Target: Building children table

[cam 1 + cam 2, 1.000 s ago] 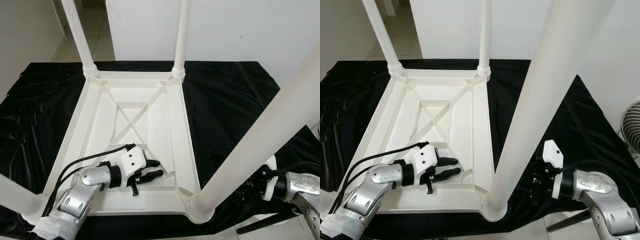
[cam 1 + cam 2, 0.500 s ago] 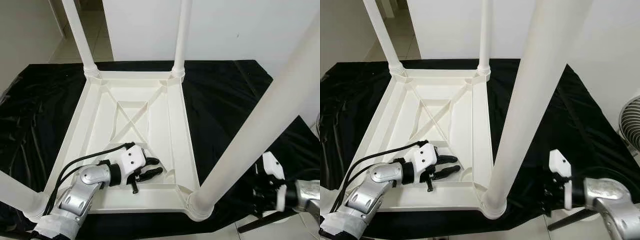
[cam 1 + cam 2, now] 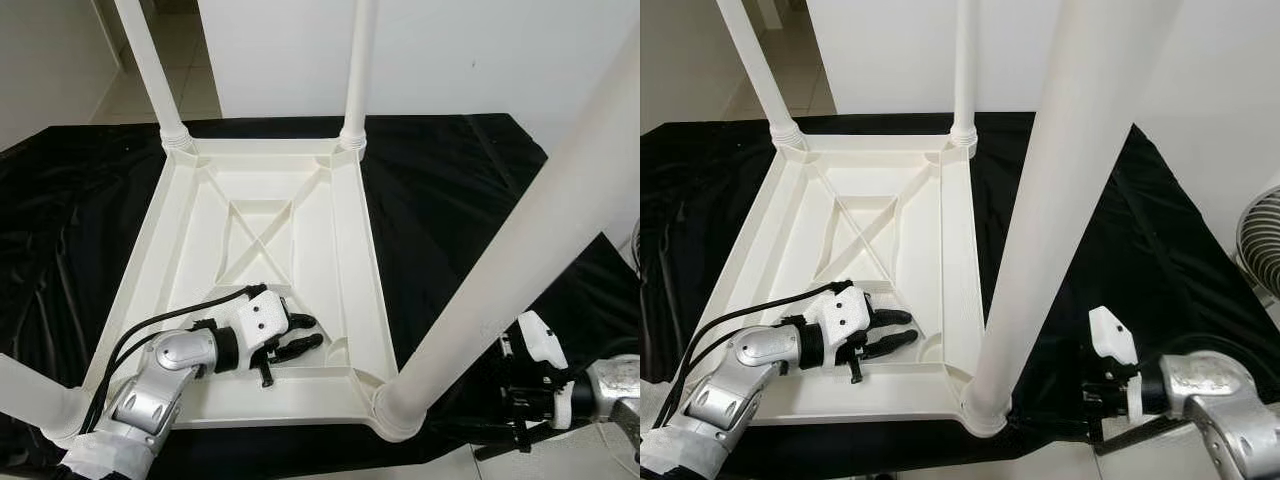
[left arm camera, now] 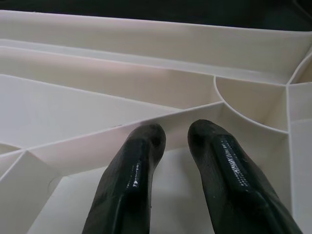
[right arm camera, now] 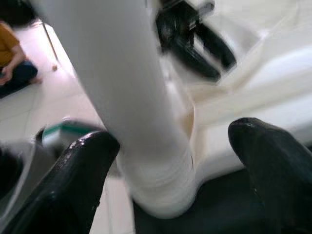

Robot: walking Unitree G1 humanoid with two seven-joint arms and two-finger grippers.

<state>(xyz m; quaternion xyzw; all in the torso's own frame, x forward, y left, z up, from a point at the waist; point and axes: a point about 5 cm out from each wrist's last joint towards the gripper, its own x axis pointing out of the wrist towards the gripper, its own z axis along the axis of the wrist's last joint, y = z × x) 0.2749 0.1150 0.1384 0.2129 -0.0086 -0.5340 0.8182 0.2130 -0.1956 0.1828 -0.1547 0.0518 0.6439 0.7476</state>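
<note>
Four white legs (image 3: 525, 240) on black cloth (image 3: 450, 200)

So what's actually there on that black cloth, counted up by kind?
White table legs: 4
White upturned tabletop: 1
Robot tools: 2, left tool, right tool
Total: 7

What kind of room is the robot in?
Probably a room in a home: pale floor tiles, a plain white wall, and an upturned white plastic children's table on a black cloth.
</note>
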